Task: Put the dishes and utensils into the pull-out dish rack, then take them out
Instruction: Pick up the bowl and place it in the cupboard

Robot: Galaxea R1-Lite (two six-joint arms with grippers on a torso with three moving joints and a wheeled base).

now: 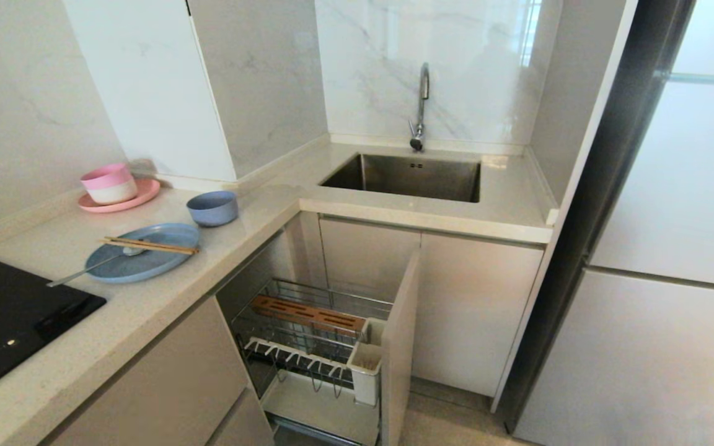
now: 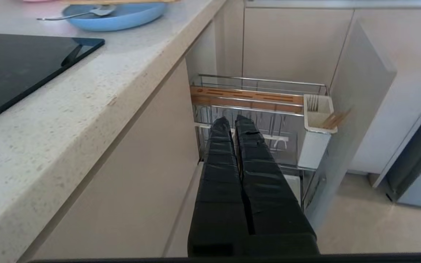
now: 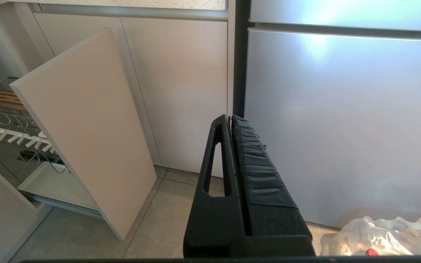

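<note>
Rack [image 1: 307,347] is standing pulled out, bare but for a fork and chopsticks in its cup; plate [image 1: 146,257], bowl [image 1: 212,208], chopsticks [image 1: 149,245], spoon [image 1: 93,267] are lying on tabletop [image 1: 165,297]; both grippers' jaws are sitting closed, holding nothing.

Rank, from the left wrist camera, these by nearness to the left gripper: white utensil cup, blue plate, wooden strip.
From the left gripper:
1. Wooden strip, on the rack just beyond the fingers.
2. White utensil cup, at the rack's front corner; close to call with the strip.
3. Blue plate, up on the counter, clearly farthest.
</note>
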